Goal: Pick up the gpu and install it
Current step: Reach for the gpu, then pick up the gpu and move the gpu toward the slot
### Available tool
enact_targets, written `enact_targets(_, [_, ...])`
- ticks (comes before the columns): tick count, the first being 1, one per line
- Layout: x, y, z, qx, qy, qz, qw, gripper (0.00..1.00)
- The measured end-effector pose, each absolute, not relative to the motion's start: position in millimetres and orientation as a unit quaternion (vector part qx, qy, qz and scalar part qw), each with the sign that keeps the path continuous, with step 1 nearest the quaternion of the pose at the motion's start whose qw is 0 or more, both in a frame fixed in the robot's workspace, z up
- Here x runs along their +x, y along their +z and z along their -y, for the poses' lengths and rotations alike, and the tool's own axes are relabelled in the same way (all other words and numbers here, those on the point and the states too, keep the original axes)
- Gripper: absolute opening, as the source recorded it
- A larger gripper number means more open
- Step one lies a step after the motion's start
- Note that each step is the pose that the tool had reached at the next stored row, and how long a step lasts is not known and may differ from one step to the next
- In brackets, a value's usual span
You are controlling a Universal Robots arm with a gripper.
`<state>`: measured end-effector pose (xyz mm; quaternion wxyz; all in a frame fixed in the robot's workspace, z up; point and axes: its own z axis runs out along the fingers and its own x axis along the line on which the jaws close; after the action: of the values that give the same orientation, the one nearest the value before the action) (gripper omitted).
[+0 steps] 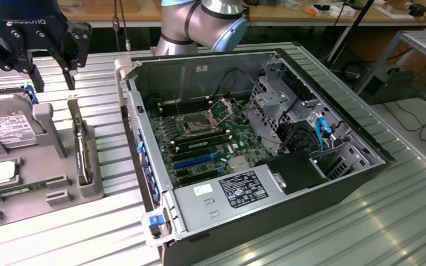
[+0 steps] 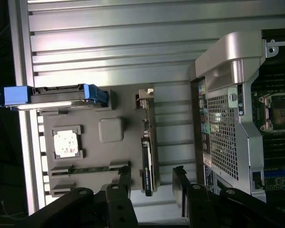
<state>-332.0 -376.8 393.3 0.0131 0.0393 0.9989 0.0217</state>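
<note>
The gpu (image 1: 84, 151) stands on its edge in a slot of the grey holder (image 1: 50, 166), a thin card with a metal bracket at its far end. In the wrist view the gpu (image 2: 147, 147) runs along the holder (image 2: 95, 156), and its near end falls between my two black fingers (image 2: 125, 183). My gripper (image 1: 52, 83) hangs open above the far end of the holder, clear of the card and holding nothing. In the wrist view the gripper (image 2: 153, 175) is lined up over the card.
An open computer case (image 1: 361, 166) lies on the slatted metal table at the exterior view's right of the holder, motherboard (image 1: 198, 144) exposed. A hard drive (image 1: 9, 130) with blue rails and a square CPU chip (image 1: 0, 173) also sit in the holder.
</note>
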Motion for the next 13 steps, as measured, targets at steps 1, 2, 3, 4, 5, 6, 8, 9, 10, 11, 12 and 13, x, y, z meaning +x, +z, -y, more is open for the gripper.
enact_targets(1, [-332.0,393.3,376.8,0.039,0.022,-0.999,0.013,0.48])
enact_targets(2, [-332.0,393.3,376.8,0.039,0.022,-0.999,0.013,0.48])
enact_targets(3, [-332.0,393.3,376.8,0.039,0.022,-0.999,0.013,0.48])
enact_targets(4, [-332.0,393.3,376.8,0.039,0.022,-0.999,0.013,0.48])
enact_targets(5, [-332.0,393.3,376.8,0.039,0.022,-0.999,0.013,0.48])
enact_targets(6, [-332.0,393.3,376.8,0.039,0.022,-0.999,0.013,0.48])
enact_targets(8, [-332.0,393.3,376.8,0.039,0.022,-0.999,0.013,0.48])
enact_targets(9, [-332.0,393.3,376.8,0.039,0.022,-0.999,0.013,0.48])
enact_targets(10, [-332.0,393.3,376.8,0.039,0.022,-0.999,0.013,0.48])
enact_targets(11, [-332.0,393.3,376.8,0.039,0.022,-0.999,0.013,0.48])
enact_targets(12, [-332.0,393.3,376.8,0.039,0.022,-0.999,0.013,0.48])
enact_targets(13, [-332.0,393.3,376.8,0.039,0.022,-0.999,0.013,0.48])
